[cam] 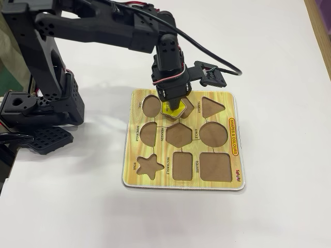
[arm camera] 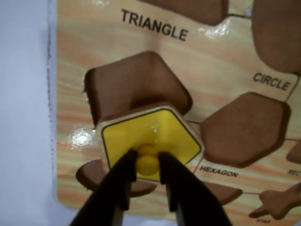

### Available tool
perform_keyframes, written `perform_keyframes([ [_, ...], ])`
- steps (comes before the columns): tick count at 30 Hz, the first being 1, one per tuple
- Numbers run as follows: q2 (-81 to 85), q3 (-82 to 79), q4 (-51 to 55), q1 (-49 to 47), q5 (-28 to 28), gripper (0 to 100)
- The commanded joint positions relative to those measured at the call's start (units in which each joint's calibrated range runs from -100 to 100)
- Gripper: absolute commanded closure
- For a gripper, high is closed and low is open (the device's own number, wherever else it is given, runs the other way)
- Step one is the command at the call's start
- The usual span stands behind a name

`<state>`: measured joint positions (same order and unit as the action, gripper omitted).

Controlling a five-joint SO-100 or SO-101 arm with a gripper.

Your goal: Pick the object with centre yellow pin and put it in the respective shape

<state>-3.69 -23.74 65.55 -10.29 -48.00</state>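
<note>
Bright even light; wrist view soft, glare on glossy board (arm camera: 82, 136)

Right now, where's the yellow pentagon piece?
In the wrist view the yellow pentagon piece is held by its knob in the gripper, overlapping the near edge of the pentagon recess, left of the hexagon recess, not seated.

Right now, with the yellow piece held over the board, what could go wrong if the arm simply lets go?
1. The yellow piece covers only part of the pentagon hole in the wrist view and sits over its lower edge, so it may rest on the board and not drop in.
2. Its corners nearly line up with the hole's, but it could jam tilted.
3. The pincer holds only the small knob, so the piece might swivel or slip.
</note>
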Motion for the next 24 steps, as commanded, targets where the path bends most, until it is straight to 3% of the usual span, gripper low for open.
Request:
perform_keyframes([
  [1,-0.4,1.0,-0.7,0.0,-0.1,99],
  [24,-2.5,3.1,-0.8,-2.7,-0.1,99],
])
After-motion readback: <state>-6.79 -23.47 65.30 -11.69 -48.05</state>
